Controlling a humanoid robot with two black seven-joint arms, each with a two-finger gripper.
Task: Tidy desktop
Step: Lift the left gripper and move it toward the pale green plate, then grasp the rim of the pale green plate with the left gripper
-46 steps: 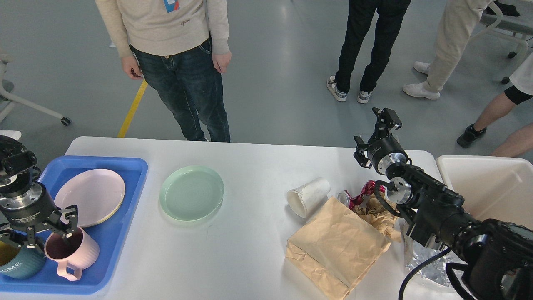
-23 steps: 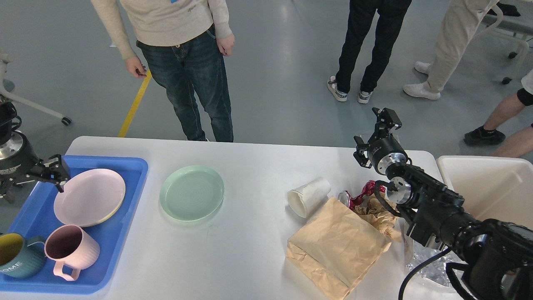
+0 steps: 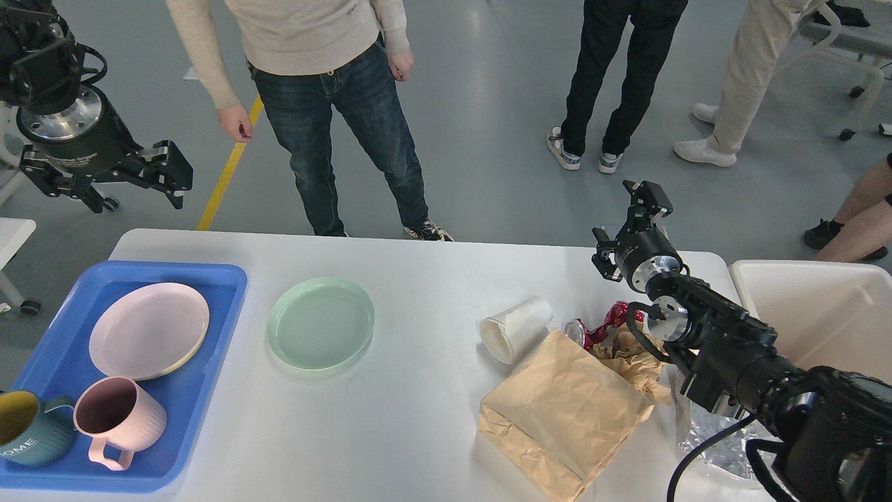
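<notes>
— Plates first: where did they sit?

— Going by the green plate [image 3: 321, 323], which lay out on the white desktop [image 3: 418, 418] toward the left: the blue tray [image 3: 202, 390] was just to its left, at the desktop's left end, holding a pink plate [image 3: 149, 330], a pink mug [image 3: 118, 420] and a teal mug [image 3: 31, 436].

— And the rubbish?

— Right of the green plate lay a tipped white paper cup [image 3: 517, 328], a brown paper bag [image 3: 566, 413] and a crushed red can [image 3: 598, 326]. An off-white bin [image 3: 822, 314] stood at the far right.

— The claws?

— The left gripper [image 3: 129, 185] hung above and left of the green plate, beyond the desktop's edge, fingers apart and empty. The right gripper [image 3: 644, 197] was far to the plate's right, above the rubbish; its fingers stood wide apart and empty.
</notes>
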